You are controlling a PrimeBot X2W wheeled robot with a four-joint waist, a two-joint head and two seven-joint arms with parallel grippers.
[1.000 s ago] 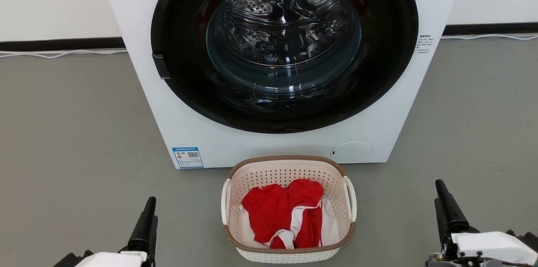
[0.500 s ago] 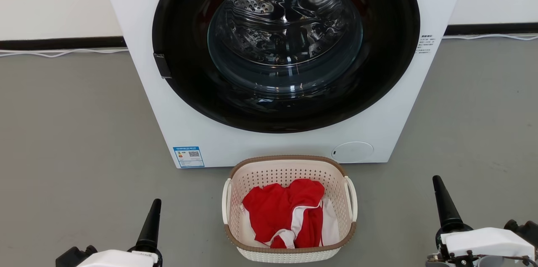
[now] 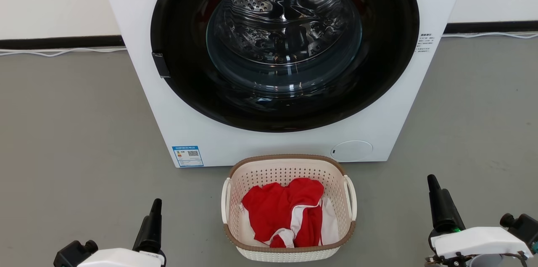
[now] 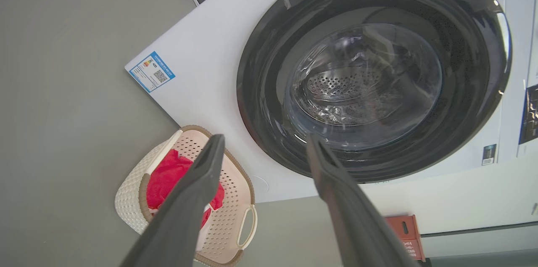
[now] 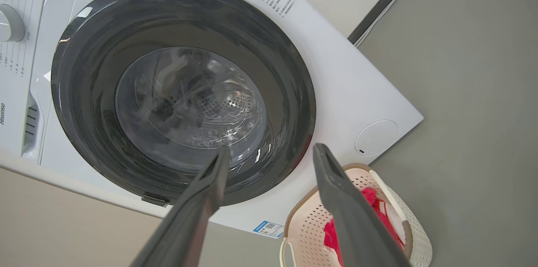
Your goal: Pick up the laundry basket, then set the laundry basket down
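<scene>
Left wrist view: basket (image 4: 130, 204) partly behind finger (image 4: 197, 187)

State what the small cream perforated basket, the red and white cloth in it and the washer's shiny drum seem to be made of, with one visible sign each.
Small cream perforated basket: probably moulded plastic, matt; even rows of holes. Red and white cloth: soft fabric; crumpled into folds. Washer's shiny drum: likely polished metal; mirror-like glints.

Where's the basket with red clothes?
In the head view, the small cream perforated plastic basket sits on the grey floor, low centre, just before the white washing machine.
</scene>
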